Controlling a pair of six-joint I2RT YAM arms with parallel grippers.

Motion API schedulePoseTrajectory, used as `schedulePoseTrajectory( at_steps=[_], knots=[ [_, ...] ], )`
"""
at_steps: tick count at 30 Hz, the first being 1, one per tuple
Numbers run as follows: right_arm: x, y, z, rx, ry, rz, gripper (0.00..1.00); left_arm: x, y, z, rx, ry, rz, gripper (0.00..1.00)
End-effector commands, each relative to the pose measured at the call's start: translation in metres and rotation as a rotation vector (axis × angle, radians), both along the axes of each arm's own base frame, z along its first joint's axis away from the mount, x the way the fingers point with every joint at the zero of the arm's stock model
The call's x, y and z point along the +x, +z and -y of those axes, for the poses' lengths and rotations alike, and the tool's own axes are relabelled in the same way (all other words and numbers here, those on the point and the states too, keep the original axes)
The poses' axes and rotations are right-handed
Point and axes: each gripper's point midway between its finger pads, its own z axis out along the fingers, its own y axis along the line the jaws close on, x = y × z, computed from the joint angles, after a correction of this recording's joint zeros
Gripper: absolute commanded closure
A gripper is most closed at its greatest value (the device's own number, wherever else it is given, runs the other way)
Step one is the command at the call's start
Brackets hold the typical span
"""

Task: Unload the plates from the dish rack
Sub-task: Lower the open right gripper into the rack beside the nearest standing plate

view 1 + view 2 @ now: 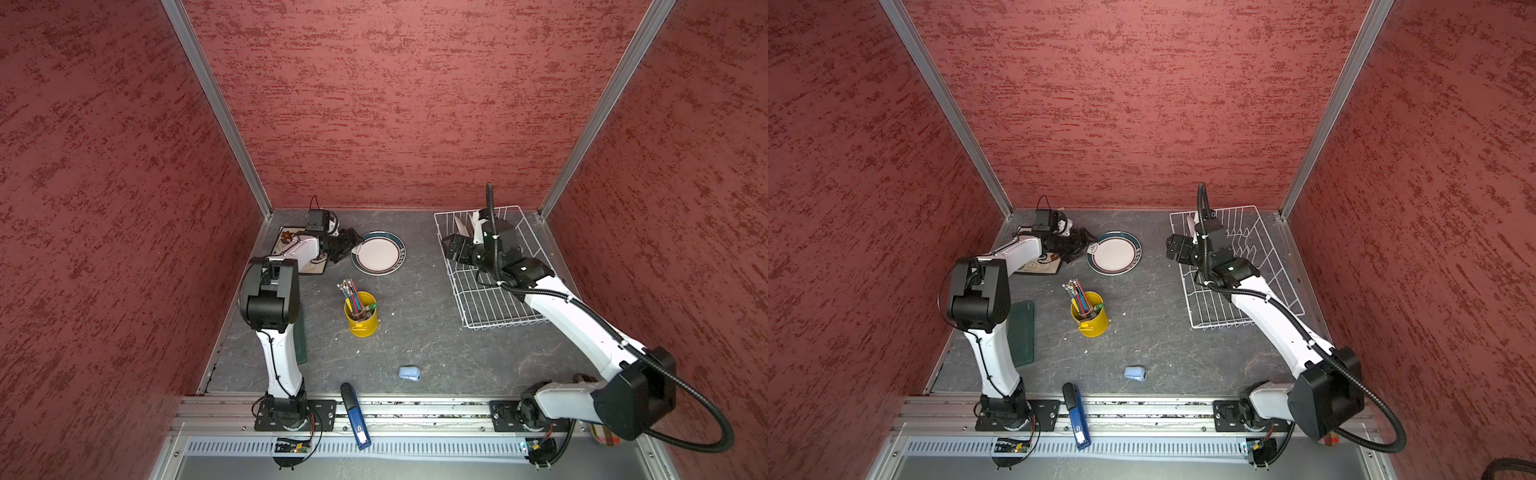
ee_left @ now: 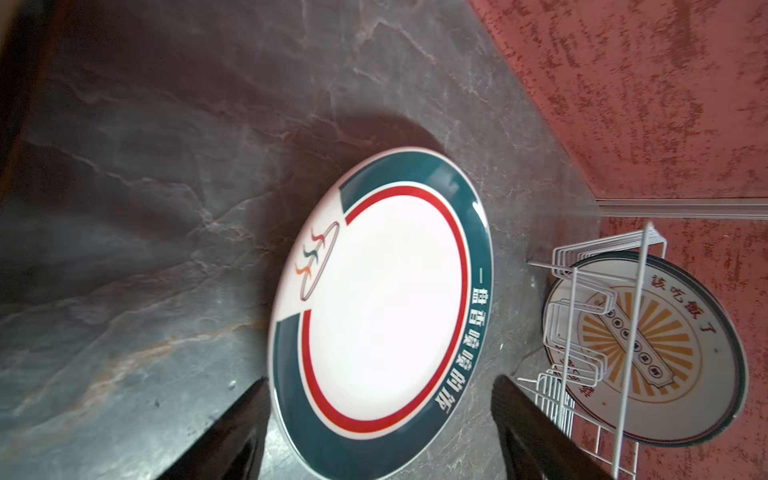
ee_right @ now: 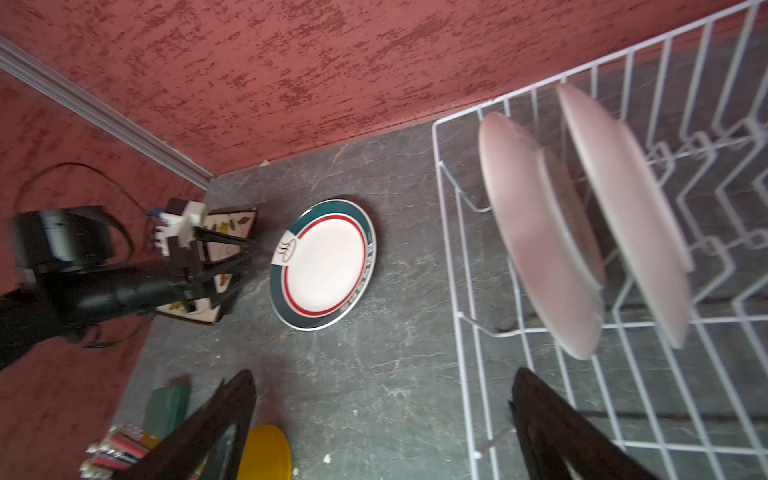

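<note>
A round plate (image 1: 378,252) (image 1: 1115,252) with a teal rim and red ring lies flat on the table. My left gripper (image 1: 353,245) (image 2: 380,386) is open, its fingers above the table at that plate's left. A square flowered plate (image 1: 284,243) (image 3: 224,232) lies under the left arm. The white wire dish rack (image 1: 505,322) (image 1: 1237,324) stands at the right. Two round plates (image 3: 536,232) (image 3: 623,208) stand upright at its far end; one shows an orange sunburst (image 2: 640,353). My right gripper (image 1: 451,245) (image 3: 382,386) hangs open and empty over the rack's left edge, short of those plates.
A yellow pencil cup (image 1: 360,313) stands mid-table, in front of the round plate. A small pale blue object (image 1: 409,372) and a blue stapler-like tool (image 1: 355,415) lie near the front rail. A green flat item (image 1: 1023,332) lies by the left arm. Red walls enclose three sides.
</note>
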Motion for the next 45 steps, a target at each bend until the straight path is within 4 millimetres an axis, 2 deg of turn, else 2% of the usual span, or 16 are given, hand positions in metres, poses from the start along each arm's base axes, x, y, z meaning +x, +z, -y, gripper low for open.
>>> schedulePoseTrajectory(
  at_steps=[1,3,6,9,13,20,28,33,38,45],
  knots=[
    [0.0,0.027,0.04,-0.176,-0.102,0.064,0.02,-0.004,0.025,-0.006,0.028,-0.005,0.051,0.15],
    [-0.003,0.035,0.057,-0.246,-0.142,0.078,0.01,-0.007,0.036,-0.007,0.037,-0.006,0.07,0.15],
    [-0.007,0.044,0.072,-0.309,-0.165,0.104,0.01,-0.01,0.055,-0.008,0.042,-0.01,0.11,0.14],
    [-0.007,0.042,0.082,-0.334,-0.209,0.097,0.01,-0.015,0.072,-0.003,0.04,-0.034,0.15,0.14],
    [0.0,0.026,0.076,-0.305,-0.211,0.038,0.02,-0.025,0.088,0.009,0.089,-0.082,0.19,0.14],
    [0.016,0.003,0.061,-0.275,-0.196,-0.059,0.11,-0.037,0.105,0.024,0.124,-0.135,0.224,0.13],
    [0.029,-0.018,0.051,-0.399,-0.178,-0.153,0.22,-0.041,0.106,0.038,0.106,-0.164,0.226,0.12],
    [0.035,-0.027,0.042,-0.495,-0.162,-0.171,0.23,-0.041,0.104,0.044,0.098,-0.172,0.219,0.11],
    [0.04,-0.036,0.047,-0.587,-0.209,-0.196,0.27,-0.042,0.103,0.047,0.096,-0.178,0.218,0.11],
    [0.049,-0.041,0.042,-0.645,-0.195,-0.193,0.34,-0.042,0.104,0.051,0.085,-0.182,0.215,0.11]
  ],
)
